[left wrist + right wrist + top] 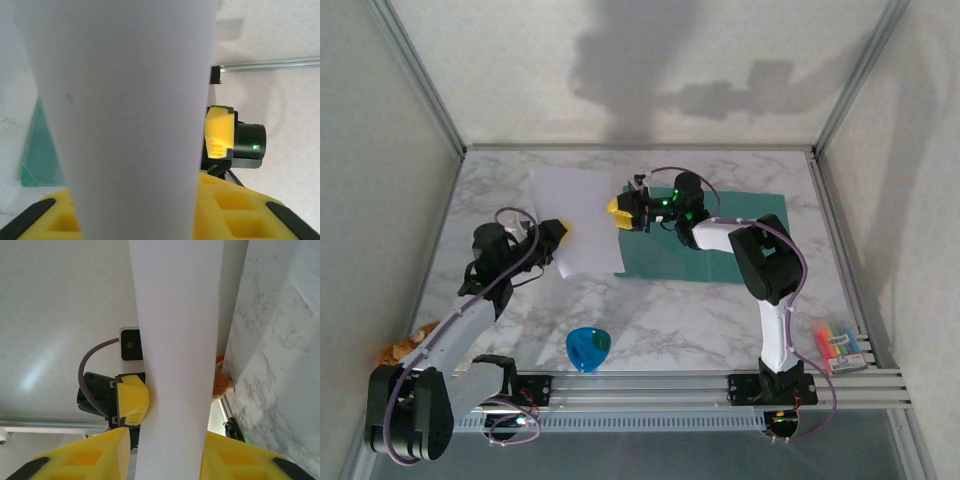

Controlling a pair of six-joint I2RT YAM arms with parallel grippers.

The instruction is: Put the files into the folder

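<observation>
Top external view: the files (575, 215), plain white sheets, are at the rear centre-left of the marble counter (670, 320), their right edge meeting the left end of the teal folder (720, 245), which lies flat and closed beneath the right arm. The left gripper (556, 232) is at the sheets' left edge and the right gripper (623, 210) at their right edge. A blue cup (588, 347) stands near the front rail. A marker pack (838, 345) lies at the front right, its print too small to read. Left wrist view: the left gripper (135, 212) is closed on the files (125, 100), a folder (42, 155) corner is visible to the left, and the right gripper (220, 137) is beyond. Right wrist view: the files (175, 340) pass between the yellow fingers of the right gripper (167, 452); I cannot tell whether they clamp. The left gripper (132, 400) touches the sheets' left edge.
</observation>
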